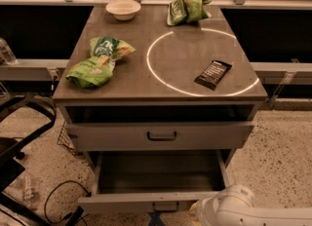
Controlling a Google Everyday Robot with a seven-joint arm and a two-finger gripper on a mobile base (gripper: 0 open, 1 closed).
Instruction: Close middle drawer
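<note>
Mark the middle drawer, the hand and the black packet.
middle drawer (126,202): camera view, on its front panel, left of the handle.
hand (208,211): camera view, white body at the drawer's front, bottom right.
black packet (213,74): camera view, its middle.

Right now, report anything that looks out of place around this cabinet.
The middle drawer stands pulled far out, its long tray exposed, while the drawer above it sits nearly in. The gripper is low at the view's bottom right, beside that open drawer's front corner. Nothing looks spilled or damaged.
</note>
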